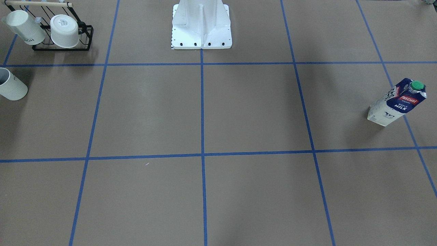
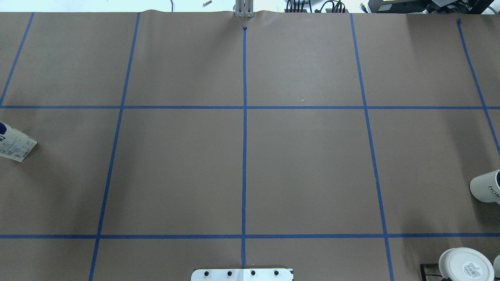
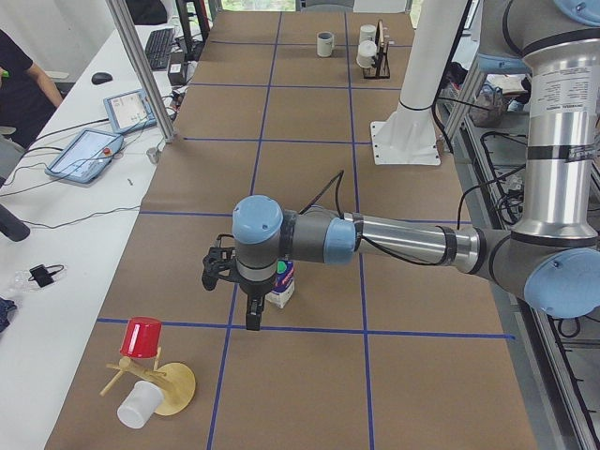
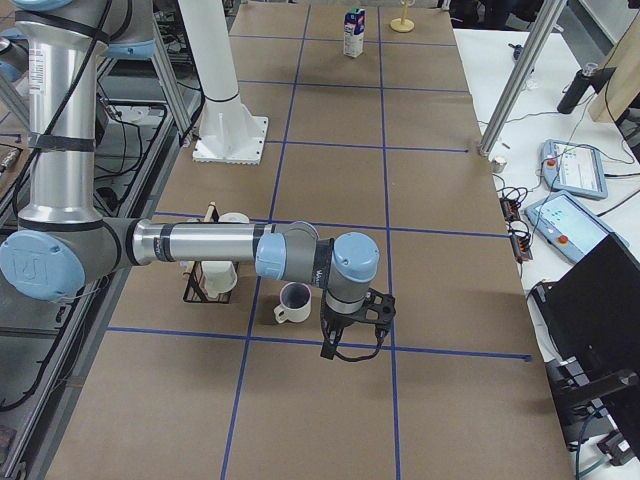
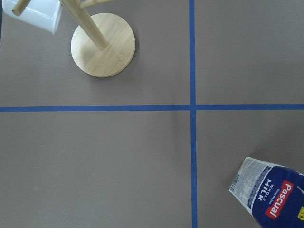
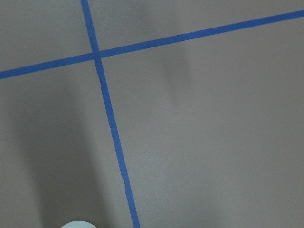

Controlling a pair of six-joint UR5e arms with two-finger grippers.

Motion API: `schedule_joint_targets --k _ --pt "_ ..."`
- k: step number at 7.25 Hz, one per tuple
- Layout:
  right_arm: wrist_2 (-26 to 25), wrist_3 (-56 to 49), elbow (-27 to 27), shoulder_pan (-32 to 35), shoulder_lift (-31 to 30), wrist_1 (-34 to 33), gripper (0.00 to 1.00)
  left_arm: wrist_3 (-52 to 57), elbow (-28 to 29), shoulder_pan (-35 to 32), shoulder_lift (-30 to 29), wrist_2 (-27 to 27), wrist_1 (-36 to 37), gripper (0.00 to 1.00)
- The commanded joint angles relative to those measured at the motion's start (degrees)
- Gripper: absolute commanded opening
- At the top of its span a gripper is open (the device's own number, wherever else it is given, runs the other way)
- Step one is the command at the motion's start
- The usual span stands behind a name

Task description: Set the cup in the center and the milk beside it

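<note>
White cup (image 1: 10,87) stands at the desk's (image 1: 252,109) right edge near the wire rack (image 1: 61,34), milk (image 1: 397,102) far left. My right hand (image 4: 360,318) hovers near the cup; it is open. A careless approach could tip it against the rack.

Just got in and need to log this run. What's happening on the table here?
Nothing is being handled yet. The left arm's pincer hangs over the table beside the milk carton at the robot's left end, and the right arm's pincer hangs close to the cup at the opposite end, next to the wire mug rack. Both carton and cup stand upright, far from the center tape line. Both pincers are open.
</note>
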Motion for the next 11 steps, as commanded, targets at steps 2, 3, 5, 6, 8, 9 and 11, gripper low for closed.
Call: schedule_joint_targets --k 2,3,5,6,8,9,11 --pt "1.2 0.0 0.1 0.3 0.5 0.0 1.00 0.0 0.0 0.0 0.0 0.1 -0.1 0.98" --pt "1.3 0.0 0.2 0.3 0.5 0.0 1.00 0.0 0.0 0.0 0.0 0.1 -0.1 0.98" --pt "1.2 0.0 0.4 0.3 0.6 0.0 1.00 0.1 0.2 0.0 -0.1 0.3 0.0 0.98" --pt "1.2 0.0 0.4 0.3 0.6 0.0 1.00 0.1 0.2 0.0 -0.1 0.2 -0.1 0.98" --pt "1.5 0.0 0.9 0.3 0.6 0.0 1.00 0.2 0.5 0.0 0.0 0.4 0.0 0.98" --pt "1.4 0.4 0.9 0.3 0.7 0.0 1.00 0.1 0.2 0.0 0.0 0.4 0.0 0.98" --pt "1.2 -0.1 1.1 0.2 0.8 0.1 1.00 0.1 0.3 0.0 0.0 0.2 0.1 0.98"
